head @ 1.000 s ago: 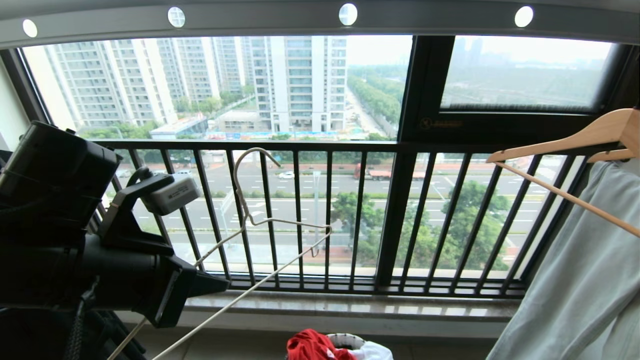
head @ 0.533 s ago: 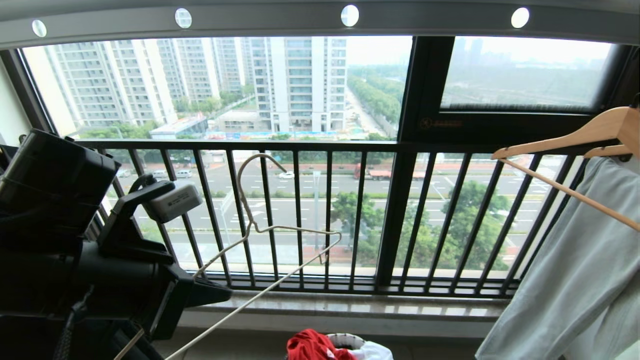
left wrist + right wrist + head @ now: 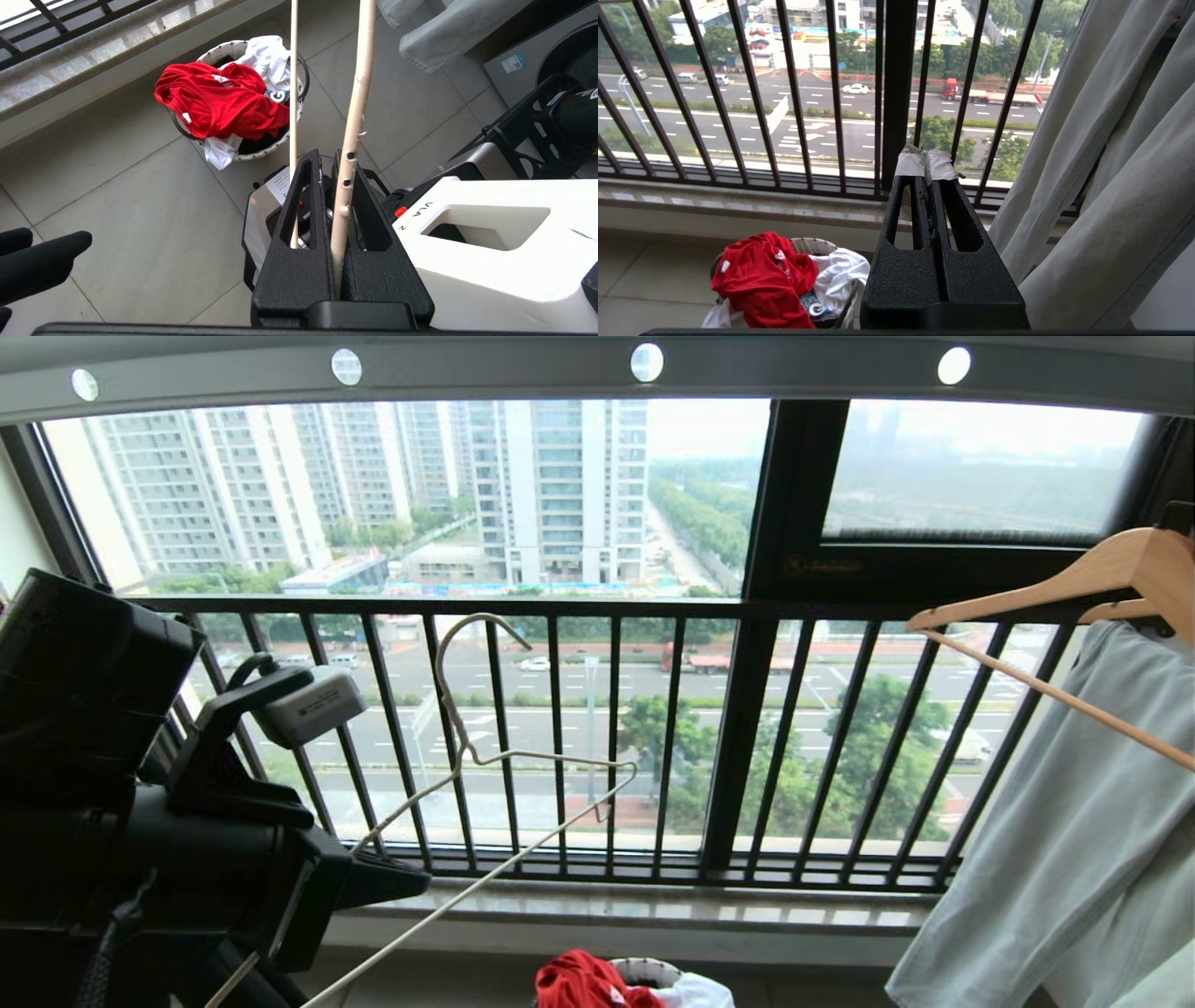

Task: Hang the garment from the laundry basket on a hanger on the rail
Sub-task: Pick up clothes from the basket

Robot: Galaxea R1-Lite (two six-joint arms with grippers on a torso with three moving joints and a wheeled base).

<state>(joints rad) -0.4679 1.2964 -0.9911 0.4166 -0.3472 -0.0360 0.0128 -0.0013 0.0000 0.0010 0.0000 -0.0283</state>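
Observation:
My left gripper [image 3: 327,156] is shut on the thin cream wire hanger [image 3: 356,116], gripping one wire of its frame. In the head view the left gripper [image 3: 392,879] is at the lower left. The hanger [image 3: 467,889] slants up and to the right from it, with the hook up in front of the balcony bars. The grey rail [image 3: 513,373] with white discs runs overhead, well above the hook. The red garment [image 3: 219,100] lies over the rim of the white laundry basket [image 3: 219,49] on the floor below. My right gripper [image 3: 927,163] is shut and empty, above and to the right of the garment [image 3: 761,275].
A wooden hanger [image 3: 1055,588] carrying a pale grey garment [image 3: 1074,831] hangs at the right. The black balcony railing [image 3: 653,611] and stone sill stand just behind the basket [image 3: 644,971]. A white T-shirt [image 3: 266,56] also lies in the basket. My white base [image 3: 490,242] is close by.
The hanger's far corner has drifted slightly right and the overhead rail has shifted a little. The left gripper still holds the hanger; the right arm has not moved.

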